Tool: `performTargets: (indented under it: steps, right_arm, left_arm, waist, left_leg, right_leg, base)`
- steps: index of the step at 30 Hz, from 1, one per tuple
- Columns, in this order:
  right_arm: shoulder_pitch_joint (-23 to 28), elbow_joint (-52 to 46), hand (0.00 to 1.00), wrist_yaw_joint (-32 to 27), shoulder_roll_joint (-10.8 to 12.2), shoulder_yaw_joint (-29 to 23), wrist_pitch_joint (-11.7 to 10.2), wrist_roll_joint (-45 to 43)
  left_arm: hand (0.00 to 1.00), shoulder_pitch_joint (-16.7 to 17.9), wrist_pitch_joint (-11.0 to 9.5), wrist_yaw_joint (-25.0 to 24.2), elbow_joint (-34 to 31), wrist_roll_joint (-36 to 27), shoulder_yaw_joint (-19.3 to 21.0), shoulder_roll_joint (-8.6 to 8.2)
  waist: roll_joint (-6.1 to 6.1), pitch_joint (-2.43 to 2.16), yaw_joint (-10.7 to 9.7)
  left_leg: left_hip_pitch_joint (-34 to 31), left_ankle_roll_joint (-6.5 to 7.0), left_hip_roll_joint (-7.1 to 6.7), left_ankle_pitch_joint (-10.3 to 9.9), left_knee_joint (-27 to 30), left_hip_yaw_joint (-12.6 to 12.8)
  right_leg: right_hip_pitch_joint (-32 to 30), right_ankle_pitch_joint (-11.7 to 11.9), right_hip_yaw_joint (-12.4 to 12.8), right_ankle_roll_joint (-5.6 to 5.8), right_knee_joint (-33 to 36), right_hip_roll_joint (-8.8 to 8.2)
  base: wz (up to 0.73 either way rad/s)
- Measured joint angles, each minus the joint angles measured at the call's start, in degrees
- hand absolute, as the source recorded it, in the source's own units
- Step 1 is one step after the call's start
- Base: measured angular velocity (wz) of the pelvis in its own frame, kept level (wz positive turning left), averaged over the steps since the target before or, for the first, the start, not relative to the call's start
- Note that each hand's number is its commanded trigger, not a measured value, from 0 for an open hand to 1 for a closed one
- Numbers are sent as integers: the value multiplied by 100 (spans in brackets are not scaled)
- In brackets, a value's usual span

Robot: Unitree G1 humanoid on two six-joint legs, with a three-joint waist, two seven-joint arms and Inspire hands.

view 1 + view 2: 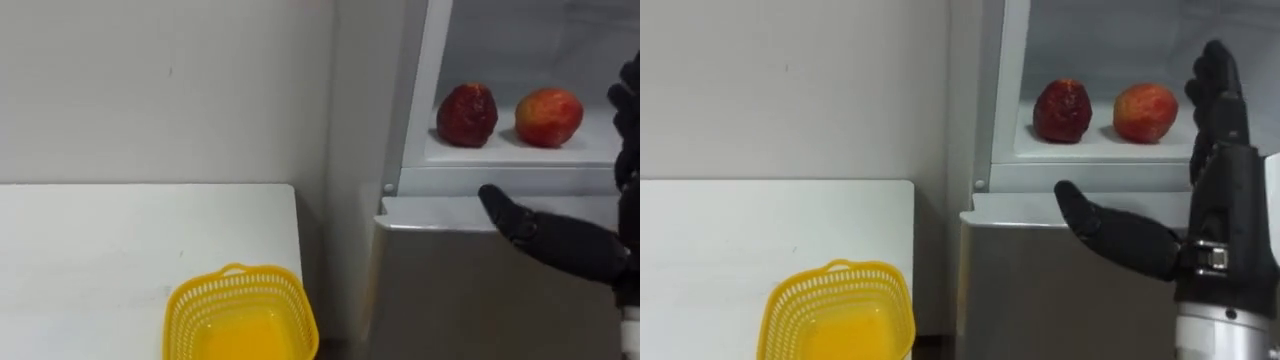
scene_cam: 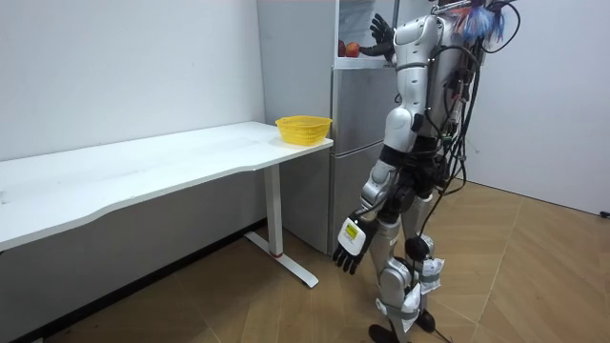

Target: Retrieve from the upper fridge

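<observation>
Two fruits lie on the shelf of the open upper fridge compartment [image 1: 520, 165]: a dark red one [image 1: 466, 115] [image 1: 1061, 110] on the left and a red-orange apple [image 1: 548, 116] [image 1: 1145, 112] on the right. My right hand [image 1: 1215, 175] [image 2: 381, 36] is raised in front of the shelf, just right of the apple, open with fingers straight up and thumb stretched left below the shelf edge. It touches neither fruit. My left hand [image 2: 349, 250] hangs open by my thigh in the room view.
A yellow plastic basket [image 1: 240, 318] [image 2: 303, 128] stands empty at the near right corner of the white table [image 1: 100, 250], next to the grey fridge [image 2: 357, 143]. I stand upright facing the fridge, on a wooden floor.
</observation>
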Motion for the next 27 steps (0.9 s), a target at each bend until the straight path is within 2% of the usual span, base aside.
performTargets:
  steps: [6, 10, 13, 15, 17, 20, 24, 27]
  right_arm:
    - [-314, 161, 0, -1, -50, -37, 34, 102]
    - [-391, 505, 0, 0, -267, -50, 71, 248]
    - [-506, 736, 0, 3, -292, -155, 132, 246]
    - [-607, 924, 0, 1, -412, -166, 211, 245]
    - [-674, 1014, 0, -4, -557, -190, 367, 244]
    - [-689, 1028, 0, -28, -651, -219, 367, 229]
    - [-942, 1201, 0, -119, -656, -272, 367, 216]
    - [-1084, 1240, 0, -132, -657, -275, 366, 158]
  left_arm:
    - [0, 13, 159, -21, -14, 376, -9, -55]
    - [0, 28, 283, -80, -12, 765, 2, -148]
    - [0, 32, 387, -253, -18, 982, 61, -153]
    - [0, 55, 435, -323, -18, 978, 60, -155]
    - [0, 59, 493, -382, -21, 980, 61, -150]
    - [0, 56, 515, -422, -20, 982, 61, -143]
    - [0, 92, 511, -483, -28, 981, 62, -119]
    - [0, 90, 512, -492, -28, 977, 59, -106]
  waist:
    - [42, 6, 47]
    - [82, -9, 106]
    - [84, -17, 125]
    - [75, -16, 158]
    - [17, -15, 192]
    - [-81, -6, 213]
    - [-170, 8, 219]
    - [-186, 6, 181]
  left_leg:
    - [6, 0, -3, 0, 25, -57]
    - [26, 0, -9, 0, 29, -80]
    - [28, -3, -18, 3, 35, -145]
    - [25, -6, -22, 7, 47, -166]
    - [6, -9, -61, 9, 61, -195]
    - [8, -9, -69, 9, 86, -233]
    - [-29, -9, -69, 9, 104, -260]
    - [-34, -7, -67, 8, 119, -314]
  right_leg:
    - [30, 2, -78, 0, 34, -16]
    - [79, 7, -112, -2, 47, -34]
    - [95, 9, -148, -5, 53, -41]
    - [101, 10, -158, -6, 61, -46]
    - [102, 8, -182, -8, 48, -55]
    - [126, 4, -182, -7, 25, -54]
    - [127, 3, -204, -5, 17, -56]
    - [150, 3, -283, 0, 14, -69]
  base:
    - [4]
    - [2]
    - [6]
    - [4]
    - [7]
    - [8]
    - [3]
    - [8]
